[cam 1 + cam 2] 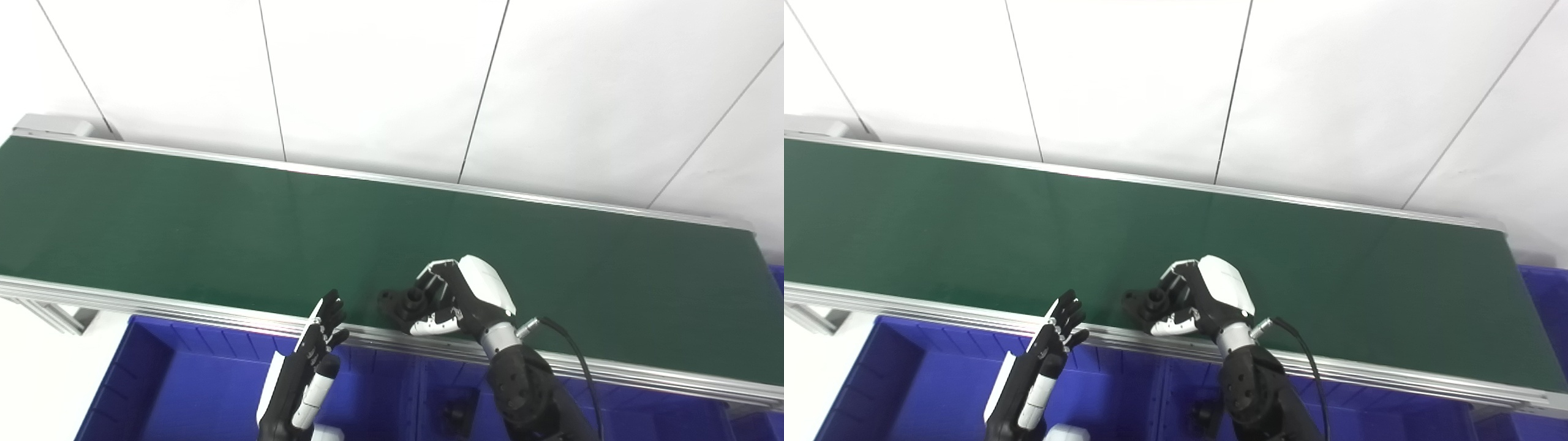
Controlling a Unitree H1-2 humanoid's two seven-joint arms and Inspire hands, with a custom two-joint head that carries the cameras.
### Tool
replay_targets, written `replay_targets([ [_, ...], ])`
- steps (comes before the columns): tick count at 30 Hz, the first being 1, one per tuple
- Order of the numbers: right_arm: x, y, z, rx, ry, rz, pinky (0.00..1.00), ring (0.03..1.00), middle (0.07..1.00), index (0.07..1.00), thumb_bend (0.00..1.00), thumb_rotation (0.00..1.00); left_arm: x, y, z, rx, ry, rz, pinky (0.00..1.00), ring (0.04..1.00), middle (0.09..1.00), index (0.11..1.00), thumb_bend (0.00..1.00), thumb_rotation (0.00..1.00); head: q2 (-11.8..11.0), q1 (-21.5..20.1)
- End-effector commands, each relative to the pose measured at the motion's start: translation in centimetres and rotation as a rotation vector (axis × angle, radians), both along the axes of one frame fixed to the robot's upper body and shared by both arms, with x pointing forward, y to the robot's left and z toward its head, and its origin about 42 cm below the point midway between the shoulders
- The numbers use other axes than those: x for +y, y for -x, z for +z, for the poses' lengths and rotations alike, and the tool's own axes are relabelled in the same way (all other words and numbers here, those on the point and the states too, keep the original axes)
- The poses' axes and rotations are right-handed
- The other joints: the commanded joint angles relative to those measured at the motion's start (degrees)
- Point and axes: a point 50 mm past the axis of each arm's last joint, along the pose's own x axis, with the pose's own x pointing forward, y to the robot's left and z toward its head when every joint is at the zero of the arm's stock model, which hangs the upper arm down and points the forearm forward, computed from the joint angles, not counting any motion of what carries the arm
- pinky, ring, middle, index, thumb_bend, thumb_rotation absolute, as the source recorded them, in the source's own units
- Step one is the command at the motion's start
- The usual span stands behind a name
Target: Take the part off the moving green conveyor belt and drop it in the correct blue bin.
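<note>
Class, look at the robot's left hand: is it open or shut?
Open. The left hand is raised above the blue bin with its fingers spread and nothing between them.

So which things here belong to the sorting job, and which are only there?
For the job:
- black part, on the green belt near its front edge
- right hand, closed around the part
- blue bins below the belt; one holds a dark part

Only there:
- left hand, open, over the bins, holding nothing
- white wall
</note>
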Motion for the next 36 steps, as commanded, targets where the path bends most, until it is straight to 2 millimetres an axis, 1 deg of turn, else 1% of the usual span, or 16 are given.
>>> replay_targets([
  [1, -0.3, -0.2, 2.9, -0.072, -0.040, -0.005, 0.17, 0.223, 0.470, 0.484, 0.53, 0.00, -1.2, -0.5, 0.9, -0.043, 0.043, -0.011, 0.89, 0.942, 0.964, 0.963, 0.73, 0.91, 0.0, -0.3],
  [5, -1.2, 1.7, 4.4, -0.119, -0.065, 0.003, 0.14, 0.198, 0.469, 0.484, 0.53, 0.00, -1.1, -0.5, 0.8, -0.036, 0.051, -0.011, 0.90, 0.947, 0.965, 0.965, 0.72, 0.90, 0.0, -0.8],
  [10, -2.5, 4.9, 4.5, -0.115, -0.067, -0.012, 0.12, 0.178, 0.469, 0.483, 0.53, 0.00, -0.8, -0.5, 0.7, -0.030, 0.046, -0.015, 0.90, 0.952, 0.969, 0.971, 0.70, 0.92, 0.1, -1.4],
  [12, -3.0, 6.1, 4.3, -0.109, -0.069, -0.021, 0.12, 0.176, 0.469, 0.483, 0.53, 0.00, -0.7, -0.4, 0.6, -0.024, 0.052, -0.016, 0.91, 0.955, 0.971, 0.973, 0.69, 0.92, 0.1, -1.7],
  [18, -4.5, 10.3, 2.8, -0.048, -0.069, -0.039, 0.20, 0.253, 0.472, 0.483, 0.53, 0.00, -0.2, -0.5, 0.6, -0.008, 0.068, -0.018, 0.92, 0.959, 0.974, 0.980, 0.68, 0.91, 0.6, -3.3],
  [21, -4.6, 12.4, 2.1, -0.015, -0.066, -0.049, 0.20, 0.261, 0.472, 0.483, 0.53, 0.00, 0.5, -0.5, 0.8, 0.000, 0.065, -0.019, 0.93, 0.963, 0.977, 0.982, 0.70, 0.92, 1.7, -5.9],
  [25, -4.7, 15.2, 1.4, 0.015, -0.035, -0.072, 0.19, 0.242, 0.471, 0.483, 0.53, 0.00, 1.8, -0.6, 1.5, 0.004, 0.030, -0.009, 0.90, 0.942, 0.962, 0.972, 0.75, 0.94, 4.3, -11.2],
  [28, -4.3, 16.1, 1.3, 0.022, 0.013, -0.088, 0.21, 0.266, 0.473, 0.484, 0.53, 0.00, 2.9, -0.8, 2.1, 0.003, 0.018, -0.013, 0.92, 0.951, 0.969, 0.983, 0.79, 0.96, 6.4, -15.4],
  [29, -4.2, 16.2, 1.2, 0.022, 0.037, -0.093, 0.21, 0.268, 0.473, 0.484, 0.53, 0.00, 3.3, -0.9, 2.4, 0.003, 0.024, -0.014, 0.93, 0.958, 0.972, 0.985, 0.79, 0.95, 7.2, -16.7],
  [30, -3.9, 16.2, 1.3, 0.022, 0.055, -0.096, 0.21, 0.267, 0.473, 0.484, 0.53, 0.00, 3.8, -1.1, 2.8, 0.001, 0.029, -0.013, 0.93, 0.959, 0.972, 0.985, 0.79, 0.95, 8.7, -19.2],
  [31, -3.6, 16.1, 1.3, 0.026, 0.071, -0.102, 0.20, 0.266, 0.472, 0.484, 0.53, 0.00, 4.1, -1.2, 3.1, -0.001, 0.033, -0.012, 0.94, 0.961, 0.972, 0.983, 0.78, 0.95, 9.0, -19.6],
  [32, -3.3, 15.9, 1.3, 0.030, 0.083, -0.107, 0.20, 0.261, 0.472, 0.484, 0.53, 0.00, 4.6, -1.4, 3.5, -0.003, 0.037, -0.013, 0.94, 0.962, 0.972, 0.983, 0.76, 0.93, 10.5, -21.7],
  [33, -3.1, 15.7, 1.3, 0.032, 0.091, -0.110, 0.19, 0.257, 0.472, 0.484, 0.53, 0.00, 4.9, -1.5, 3.7, -0.004, 0.040, -0.013, 0.94, 0.962, 0.972, 0.981, 0.75, 0.92, 10.5, -21.7],
  [34, -2.9, 15.4, 1.1, 0.030, 0.108, -0.116, 0.19, 0.255, 0.472, 0.484, 0.53, 0.00, 5.4, -1.8, 4.1, -0.001, 0.048, -0.013, 0.94, 0.962, 0.972, 0.981, 0.74, 0.92, 12.0, -23.5],
  [35, -2.8, 15.2, 0.9, 0.028, 0.121, -0.119, 0.20, 0.268, 0.425, 0.504, 0.52, 0.00, 5.6, -1.9, 4.3, 0.002, 0.054, -0.013, 0.95, 0.960, 0.970, 0.975, 0.72, 0.90, 12.0, -23.5],
  [36, -2.7, 14.9, 0.6, 0.024, 0.143, -0.122, 0.20, 0.274, 0.406, 0.513, 0.52, 0.00, 6.0, -2.1, 4.5, 0.004, 0.060, -0.013, 0.95, 0.958, 0.969, 0.972, 0.71, 0.88, 13.1, -24.7],
])
